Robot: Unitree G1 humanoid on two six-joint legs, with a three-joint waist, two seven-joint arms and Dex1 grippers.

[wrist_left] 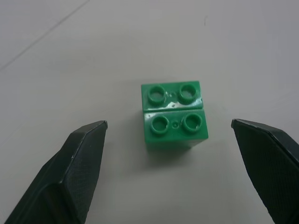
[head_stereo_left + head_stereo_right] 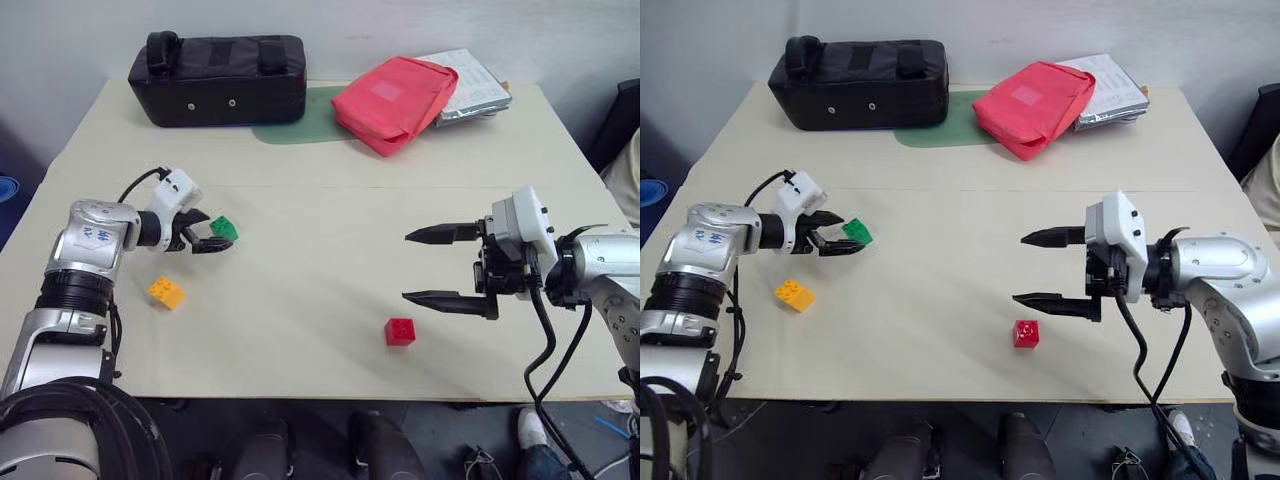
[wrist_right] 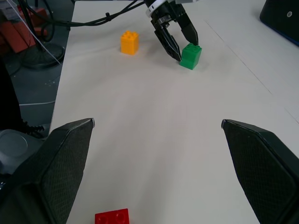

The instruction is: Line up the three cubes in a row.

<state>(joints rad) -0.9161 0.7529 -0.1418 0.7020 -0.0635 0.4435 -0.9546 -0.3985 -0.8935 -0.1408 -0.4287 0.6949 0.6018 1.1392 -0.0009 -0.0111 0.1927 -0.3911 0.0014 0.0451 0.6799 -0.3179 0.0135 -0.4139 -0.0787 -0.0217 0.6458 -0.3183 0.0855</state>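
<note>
The green cube [image 2: 224, 228] sits on the left part of the cream table [image 2: 320, 210]. My left gripper [image 2: 210, 232] is open right at it. In the left wrist view the green cube [image 1: 174, 116] lies between the two spread fingertips [image 1: 93, 135], with a gap on both sides. The orange-yellow cube [image 2: 167, 292] rests nearer the front edge, below the left gripper. Toward the front, right of centre, stands the red cube [image 2: 401, 331]. My right gripper [image 2: 407, 266] hovers open just above and right of it, pointing left, holding nothing.
At the back of the table lie a black bag [image 2: 220, 80], a big red pouch [image 2: 395, 100] on a stack of papers [image 2: 478, 88], and a green mat [image 2: 300, 128]. The table's front edge [image 2: 330, 398] runs just below the red cube.
</note>
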